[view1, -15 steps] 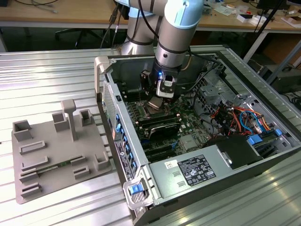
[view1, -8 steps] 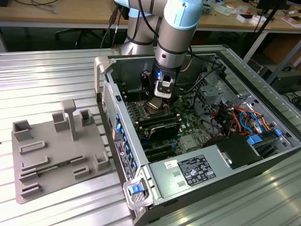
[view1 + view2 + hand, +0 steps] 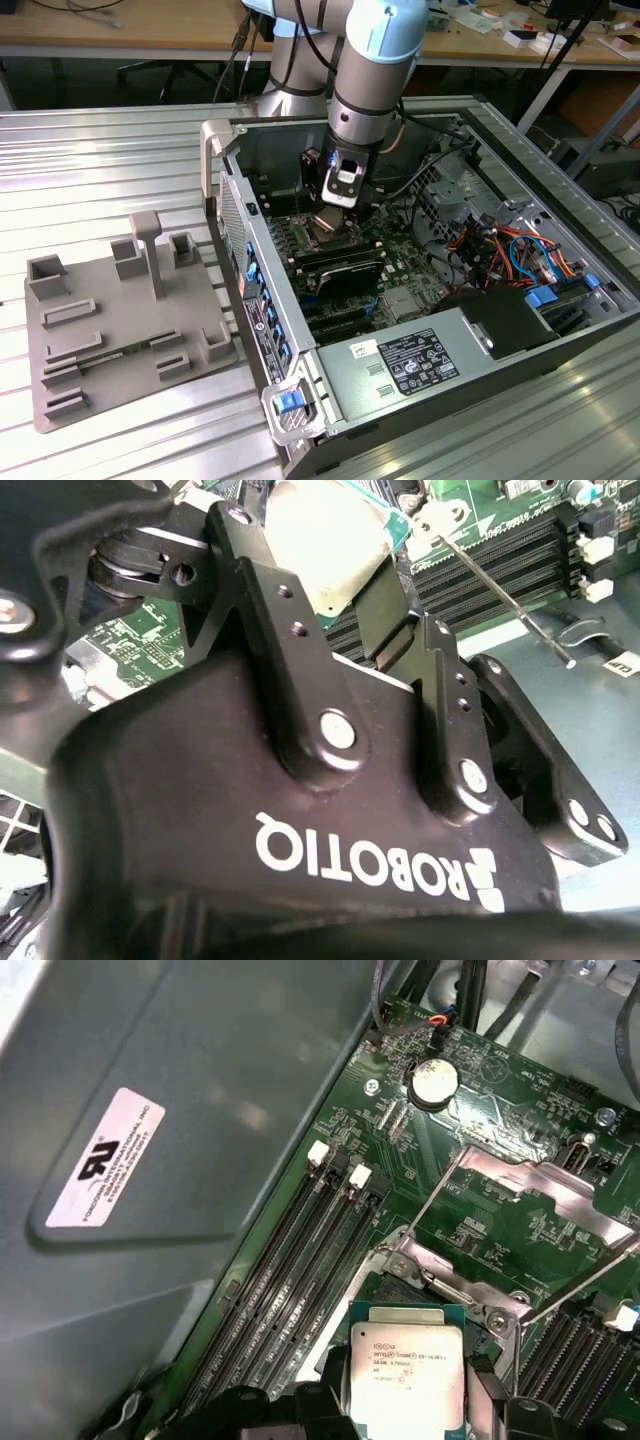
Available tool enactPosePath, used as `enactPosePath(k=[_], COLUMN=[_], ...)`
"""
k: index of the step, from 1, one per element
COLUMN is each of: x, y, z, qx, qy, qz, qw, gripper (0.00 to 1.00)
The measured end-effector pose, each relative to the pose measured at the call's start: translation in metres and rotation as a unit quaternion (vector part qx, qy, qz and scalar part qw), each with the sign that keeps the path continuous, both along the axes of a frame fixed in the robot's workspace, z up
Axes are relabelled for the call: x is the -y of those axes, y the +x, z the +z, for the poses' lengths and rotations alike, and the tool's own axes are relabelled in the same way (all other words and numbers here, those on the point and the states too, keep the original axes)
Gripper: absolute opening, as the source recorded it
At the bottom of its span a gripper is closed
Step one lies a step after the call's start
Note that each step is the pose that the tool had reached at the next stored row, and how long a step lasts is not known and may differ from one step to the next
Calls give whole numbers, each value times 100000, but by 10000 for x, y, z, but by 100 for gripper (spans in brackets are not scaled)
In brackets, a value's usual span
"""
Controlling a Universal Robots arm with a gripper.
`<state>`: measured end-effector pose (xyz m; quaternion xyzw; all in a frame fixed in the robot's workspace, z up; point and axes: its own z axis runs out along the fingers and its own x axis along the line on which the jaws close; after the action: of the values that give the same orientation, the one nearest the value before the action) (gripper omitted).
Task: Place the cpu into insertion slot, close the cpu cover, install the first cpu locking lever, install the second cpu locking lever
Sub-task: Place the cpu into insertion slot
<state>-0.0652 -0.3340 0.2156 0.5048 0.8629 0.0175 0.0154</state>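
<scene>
My gripper (image 3: 335, 212) hangs inside the open computer case (image 3: 255, 260), low over the motherboard. It is shut on the cpu (image 3: 405, 1370), a flat square chip with a dull silver top, pinched at two opposite edges. The second wrist view shows the black fingers (image 3: 262, 580) clamping the cpu (image 3: 320, 535). Just beyond the chip lies the insertion slot (image 3: 395, 1278). The cpu cover (image 3: 530, 1175), a thin silvery frame, stands swung open past the slot. One thin locking lever (image 3: 435, 1190) is raised beside the slot, and another locking lever (image 3: 580, 1285) is raised on its other side.
Black memory slots (image 3: 290, 1280) run alongside the socket, with a coin battery (image 3: 432, 1080) farther off. The grey case wall (image 3: 150, 1180) with its white label is close by. A power supply (image 3: 400, 362) and cables (image 3: 505, 250) fill the case. A grey fixture plate (image 3: 110, 320) lies on the exterior view's left.
</scene>
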Motion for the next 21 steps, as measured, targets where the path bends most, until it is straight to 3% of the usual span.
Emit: enactPosePath(k=[7,13,15,19,21], x=[-5,-5,-5,-5,-5], y=[0,0,0,0,0], z=[-20,-33,-39,-45,-50], qx=[4,1,1,3,3], qy=[1,4,0,3,1], qz=[-4096,-7545,-9229,-10878,-12282], qw=[99916,99715,99573,99407,99243], gripper=[55,55,55,55,55])
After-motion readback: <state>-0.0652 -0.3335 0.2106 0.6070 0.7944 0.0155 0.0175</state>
